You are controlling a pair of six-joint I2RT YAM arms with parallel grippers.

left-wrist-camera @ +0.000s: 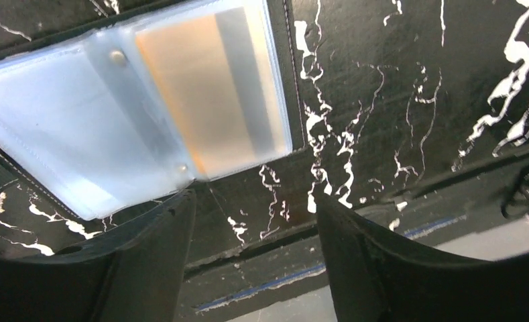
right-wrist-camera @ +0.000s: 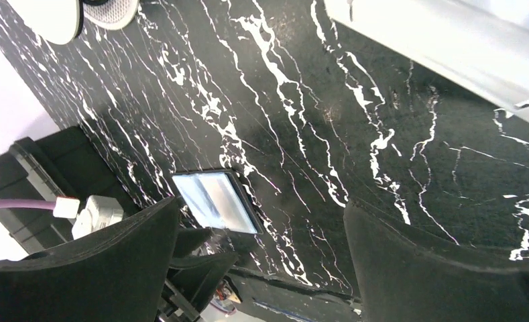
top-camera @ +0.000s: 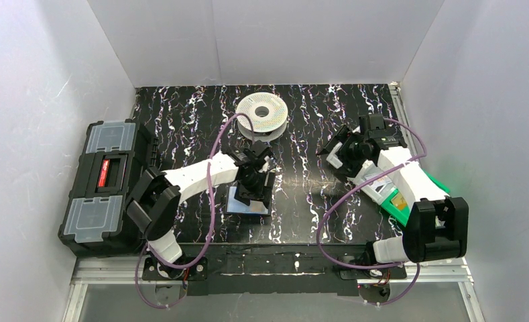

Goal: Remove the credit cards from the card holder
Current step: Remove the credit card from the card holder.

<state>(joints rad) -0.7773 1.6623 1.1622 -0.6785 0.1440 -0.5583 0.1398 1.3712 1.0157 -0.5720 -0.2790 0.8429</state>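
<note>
Credit card point(left-wrist-camera: 194, 87): looks thin, stiff, slick, sleeved in card holder point(left-wrist-camera: 47, 127) upper left; I'd pinch its edge; my left claw point(left-wrist-camera: 251, 201) spread, empty.

The card holder point(left-wrist-camera: 124, 107) is edged in black, leather-like material with pale stitching. Its inner sleeves point(left-wrist-camera: 47, 127) are made of frosted, faintly glossy clear plastic, pinned by small shiny studs. An orange-tan credit card point(left-wrist-camera: 181, 94) is seen smooth and dulled behind one sleeve. The table point(left-wrist-camera: 409, 100) is covered by a matt black, finely grained sheet printed with white marble veins. The fingers point(left-wrist-camera: 141, 268) along the bottom of the frame are moulded in matt black plastic.
</note>
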